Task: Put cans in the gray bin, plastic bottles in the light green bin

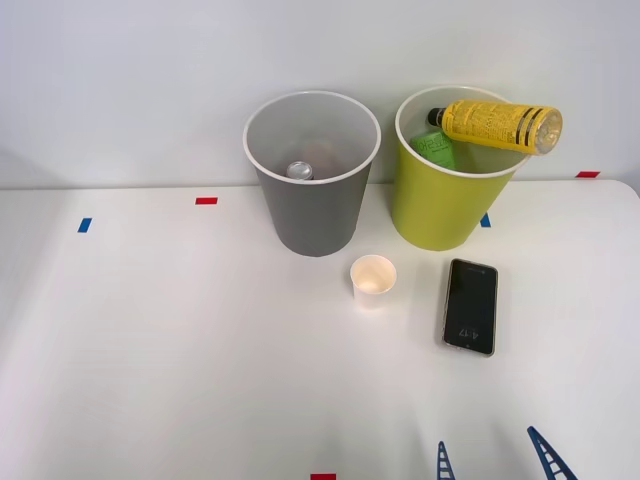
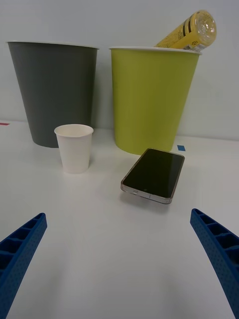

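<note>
On the white counter [image 1: 160,350] the gray bin [image 1: 312,215] stands left of the light green bin [image 1: 440,205], with a can [image 1: 300,171] lying inside it, silver top up. The yellow-labelled plastic bottle [image 1: 497,125] lies tilted across the light green bin's rim, its base sticking out over the right edge. The right end effector [image 2: 119,264] hangs wide and empty, near a paper cup [image 1: 373,280] and a black smartphone [image 1: 470,305]

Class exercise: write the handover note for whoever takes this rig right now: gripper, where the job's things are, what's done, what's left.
Right gripper: open, holding nothing, low over the table.
Can: inside the gray bin. Done.
Bottle: lying tilted across the rim of the green bin, base sticking out, not fully dropped in.
Left: perhaps nudge the bottle down. Cup and phone stay on the table.
</note>
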You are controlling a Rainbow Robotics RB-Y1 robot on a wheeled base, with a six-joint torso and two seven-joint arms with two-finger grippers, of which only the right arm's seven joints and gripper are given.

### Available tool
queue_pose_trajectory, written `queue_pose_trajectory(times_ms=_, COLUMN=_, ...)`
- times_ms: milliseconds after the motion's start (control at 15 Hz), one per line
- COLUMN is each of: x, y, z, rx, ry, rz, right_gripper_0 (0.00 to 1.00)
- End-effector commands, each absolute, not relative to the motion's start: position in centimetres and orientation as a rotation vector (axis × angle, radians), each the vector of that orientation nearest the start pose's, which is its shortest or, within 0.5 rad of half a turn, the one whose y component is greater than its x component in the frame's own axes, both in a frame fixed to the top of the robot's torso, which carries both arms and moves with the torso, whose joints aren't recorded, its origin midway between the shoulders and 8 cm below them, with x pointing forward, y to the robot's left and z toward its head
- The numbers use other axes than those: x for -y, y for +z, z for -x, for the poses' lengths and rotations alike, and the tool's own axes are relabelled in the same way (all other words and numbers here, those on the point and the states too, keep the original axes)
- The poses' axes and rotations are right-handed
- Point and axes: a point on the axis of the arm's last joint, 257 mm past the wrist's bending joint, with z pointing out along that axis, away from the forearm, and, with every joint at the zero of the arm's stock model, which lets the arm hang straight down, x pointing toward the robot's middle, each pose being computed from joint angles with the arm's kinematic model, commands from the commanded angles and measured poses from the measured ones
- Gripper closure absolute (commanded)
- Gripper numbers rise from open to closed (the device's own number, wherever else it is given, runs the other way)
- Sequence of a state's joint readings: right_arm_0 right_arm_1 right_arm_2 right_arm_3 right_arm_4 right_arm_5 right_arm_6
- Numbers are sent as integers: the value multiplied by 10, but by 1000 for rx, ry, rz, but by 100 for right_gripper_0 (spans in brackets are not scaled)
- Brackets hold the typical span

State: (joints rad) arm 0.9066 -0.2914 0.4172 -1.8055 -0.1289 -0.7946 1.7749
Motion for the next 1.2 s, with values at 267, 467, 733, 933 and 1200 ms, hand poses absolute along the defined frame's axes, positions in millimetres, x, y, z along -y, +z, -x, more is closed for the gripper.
queue_pose_trajectory(times_ms=267, x=189, y=-274, z=-228, rx=-1470, ry=24, rz=149, right_gripper_0=0)
queue_pose_trajectory(times_ms=467, x=189, y=-274, z=-228, rx=-1470, ry=24, rz=149, right_gripper_0=0)
queue_pose_trajectory(times_ms=733, x=189, y=-274, z=-228, rx=-1470, ry=24, rz=149, right_gripper_0=0)
queue_pose_trajectory(times_ms=933, x=189, y=-274, z=-228, rx=-1470, ry=24, rz=149, right_gripper_0=0)
queue_pose_trajectory(times_ms=1200, x=189, y=-274, z=-228, rx=-1470, ry=24, rz=149, right_gripper_0=0)
